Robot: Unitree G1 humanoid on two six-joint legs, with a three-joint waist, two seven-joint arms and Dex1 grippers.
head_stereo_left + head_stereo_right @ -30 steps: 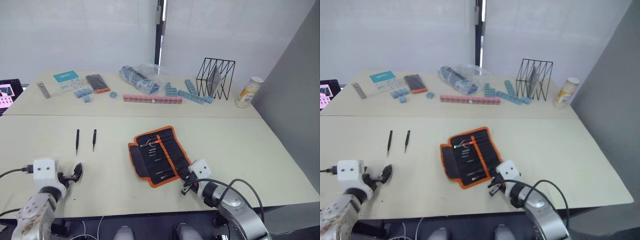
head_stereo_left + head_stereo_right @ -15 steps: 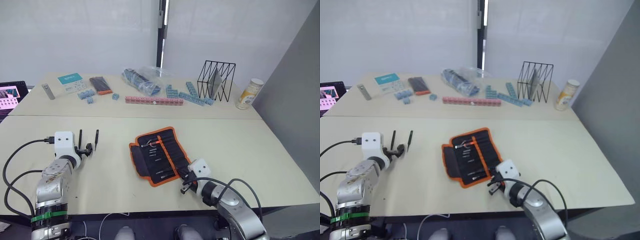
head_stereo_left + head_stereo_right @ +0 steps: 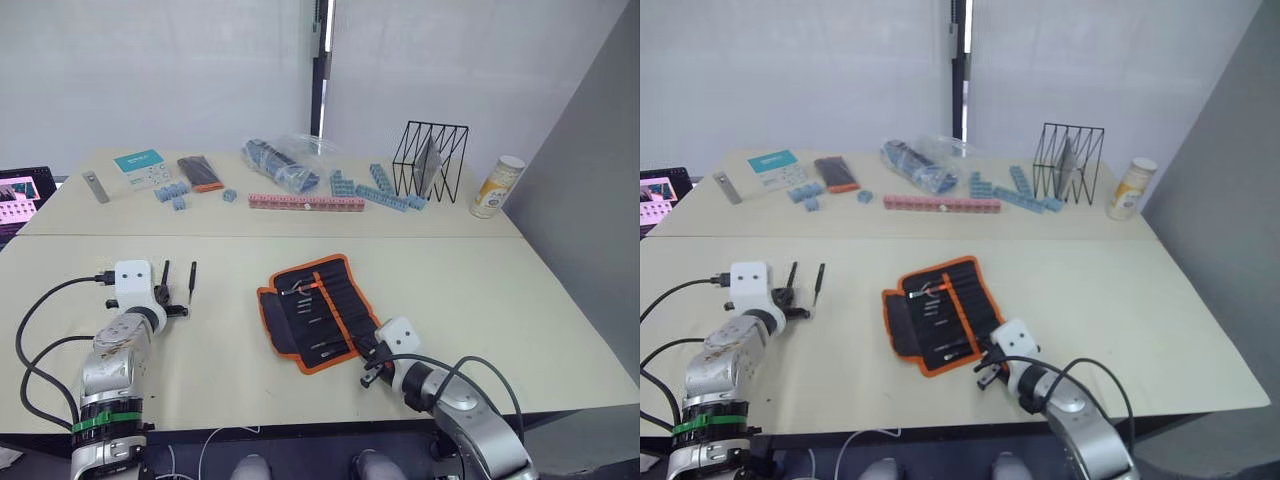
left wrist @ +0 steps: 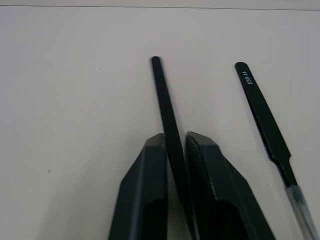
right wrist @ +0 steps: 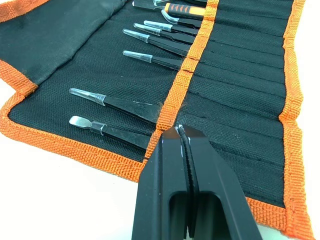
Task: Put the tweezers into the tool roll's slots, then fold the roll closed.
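The tool roll (image 3: 318,312) lies open mid-surface (image 3: 480,290). Two tweezers (image 3: 191,282) lie well left of it. The wire rack (image 3: 430,158) stands behind, to the right.

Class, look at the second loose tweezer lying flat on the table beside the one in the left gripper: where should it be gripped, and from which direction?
Grip the free tweezer across its broad black handle, coming straight down from above. It lies flat on the table, so only its narrow sides offer purchase; the handle is widest there, while the tip thins out and would likely slip. It lies apart from the tweezer in the left gripper, leaving room for the jaws.
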